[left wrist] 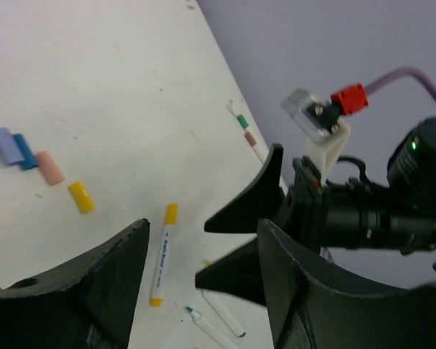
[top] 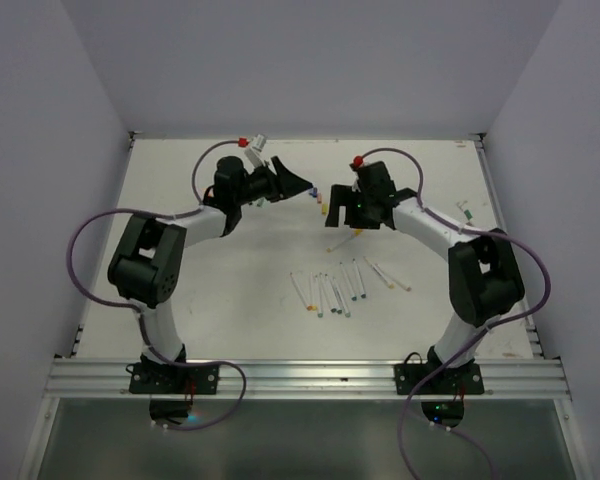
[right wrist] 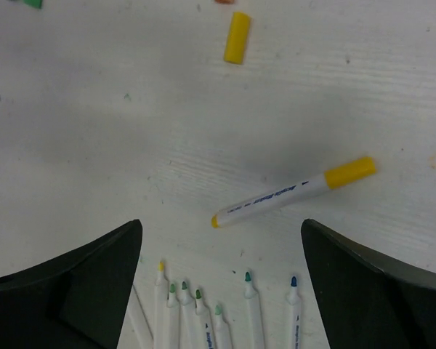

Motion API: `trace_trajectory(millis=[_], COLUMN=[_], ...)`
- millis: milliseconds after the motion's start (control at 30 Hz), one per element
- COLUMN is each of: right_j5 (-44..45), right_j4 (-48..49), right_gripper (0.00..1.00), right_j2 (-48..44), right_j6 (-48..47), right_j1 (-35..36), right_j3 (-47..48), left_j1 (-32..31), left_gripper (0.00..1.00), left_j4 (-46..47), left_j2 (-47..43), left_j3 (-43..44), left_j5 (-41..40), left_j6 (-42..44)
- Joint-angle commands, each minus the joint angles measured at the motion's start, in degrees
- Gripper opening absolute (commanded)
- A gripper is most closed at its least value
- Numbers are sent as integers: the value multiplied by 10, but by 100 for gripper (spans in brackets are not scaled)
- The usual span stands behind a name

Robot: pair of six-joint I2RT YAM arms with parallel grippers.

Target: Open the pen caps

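One capped pen (right wrist: 294, 193), white with a yellow cap (right wrist: 351, 171), lies on the table under my open, empty right gripper (right wrist: 219, 225). It also shows in the left wrist view (left wrist: 163, 254) and the top view (top: 350, 238). Several uncapped pens (right wrist: 218, 316) lie in a row nearer the arms (top: 335, 290). Loose caps lie beyond: yellow (right wrist: 237, 37) (left wrist: 81, 197), orange (left wrist: 49, 167), blue (left wrist: 25, 153), lilac (left wrist: 6, 144). My left gripper (left wrist: 203, 227) (top: 306, 187) is open and empty, facing my right gripper (top: 334, 208), whose fingers (left wrist: 243, 211) show just ahead of it.
Two more pens (top: 467, 212) lie near the table's right edge. Another pen (left wrist: 244, 129) lies by the far wall. Purple cables (top: 90, 230) loop beside both arms. The table's metal front rail (top: 300, 378) runs along the near edge.
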Motion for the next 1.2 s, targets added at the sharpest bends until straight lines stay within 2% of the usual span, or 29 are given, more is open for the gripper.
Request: trace_trajectory(millis=[0,33,167,233,267,300,333,367,400,433,500,567,700,900,1067,1167], right_j5=[40,31,85,9,4,3,51,77,107,135,203,266,288,297,301,269], right_j4=[45,88,133,150,134,104,30,29,-54,-95,-193,-240,-279,-271,-244,-187], right_gripper=[99,99,99,99,99,92,80,80,80,84,87,87,87,88,87,84], right_j2=[-33,-44,-79,-70,-50,-40,-21,-7,5,16,53,70,105,126,153,154], right_j6=[87,92,106,129,150,153,143,143,150,162,192,213,251,324,313,292], right_j1=[31,39,79,71,67,64,72,72,79,81,94,110,125,130,126,121], right_j3=[-34,-44,-65,-62,-40,-28,12,36,60,81,140,181,183,144,153,148], left_j1=[26,33,41,42,43,44,45,45,45,46,46,48,48,58,66,67], left_gripper=[65,65,65,65,65,65,65,65,65,66,66,66,66,66,66,66], left_j4=[-168,-189,-201,-199,-194,-190,-185,-184,-184,-185,-186,-189,-191,-202,-195,-187], left_j2=[-69,-70,-97,-100,-100,-100,-101,-101,-104,-107,-113,-118,-126,-138,-138,-137], left_j3=[48,58,50,46,41,39,34,34,33,29,26,26,21,14,12,11], left_j5=[-102,-109,-122,-120,-117,-115,-109,-107,-106,-107,-109,-111,-111,-113,-104,-100], left_j6=[129,140,159,157,152,149,145,145,145,145,146,146,146,154,152,147])
